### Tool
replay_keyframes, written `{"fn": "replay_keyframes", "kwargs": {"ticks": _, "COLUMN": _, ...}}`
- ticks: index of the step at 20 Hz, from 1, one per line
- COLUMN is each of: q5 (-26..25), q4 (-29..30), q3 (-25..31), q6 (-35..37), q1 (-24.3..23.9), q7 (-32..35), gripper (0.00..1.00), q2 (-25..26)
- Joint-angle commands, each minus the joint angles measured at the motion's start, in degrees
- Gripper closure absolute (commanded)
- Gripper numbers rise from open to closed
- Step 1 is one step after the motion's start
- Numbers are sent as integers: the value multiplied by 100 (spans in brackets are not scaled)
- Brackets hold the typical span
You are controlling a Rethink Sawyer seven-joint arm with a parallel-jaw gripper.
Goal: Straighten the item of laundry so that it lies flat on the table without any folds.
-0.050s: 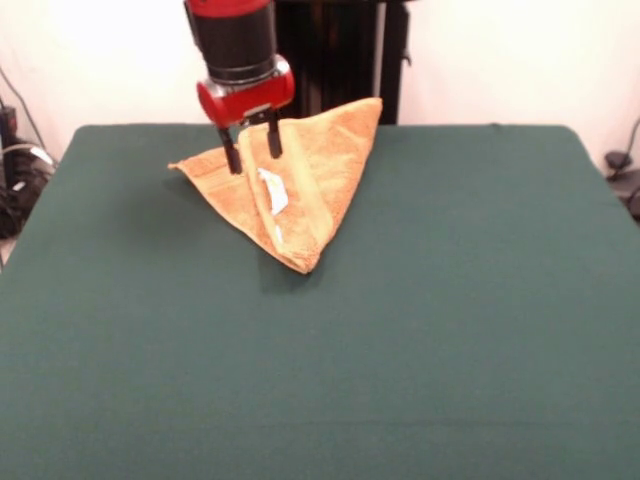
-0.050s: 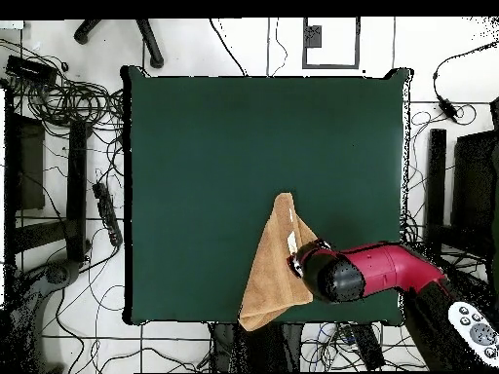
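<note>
The item of laundry (image 1: 310, 185), a golden-orange towel, lies folded over itself into a rough triangle on the far part of the green table (image 1: 450, 300). One point faces the near side and a small white label (image 1: 273, 190) shows on a fold. My gripper (image 1: 253, 157) stands over the towel's left part in the front view. It is open, with its two black fingers (image 1: 232, 155) set apart and a ridge of towel between them. In the overhead view the towel (image 2: 268, 278) runs from mid-table (image 2: 214, 146) down to the bottom edge, and my gripper (image 2: 296, 261) is at its right side.
The towel's wide end reaches the table edge nearest the robot base (image 2: 255, 321). Cables (image 2: 58, 97) and dark stands lie on the floor around the table. The red arm (image 2: 390, 271) comes in from the lower right in the overhead view.
</note>
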Motion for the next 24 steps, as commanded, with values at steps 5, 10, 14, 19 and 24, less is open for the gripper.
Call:
{"fn": "replay_keyframes", "kwargs": {"ticks": 5, "q5": -505, "q4": -97, "q3": -208, "q6": -766, "q1": 444, "q7": 326, "gripper": 0, "q2": 787}}
{"fn": "replay_keyframes", "kwargs": {"ticks": 10, "q5": -556, "q4": -318, "q3": -214, "q6": -822, "q1": 427, "q7": 138, "gripper": 0, "q2": 974}}
{"fn": "replay_keyframes", "kwargs": {"ticks": 14, "q5": -537, "q4": -498, "q3": -92, "q6": -722, "q1": 353, "q7": -109, "gripper": 0, "q2": 1058}}
{"fn": "replay_keyframes", "kwargs": {"ticks": 19, "q5": -530, "q4": -590, "q3": 0, "q6": -647, "q1": 273, "q7": -270, "gripper": 0, "q2": 1129}}
{"fn": "replay_keyframes", "kwargs": {"ticks": 24, "q5": -582, "q4": -705, "q3": 18, "q6": -655, "q1": 210, "q7": -378, "gripper": 0, "q2": 1277}}
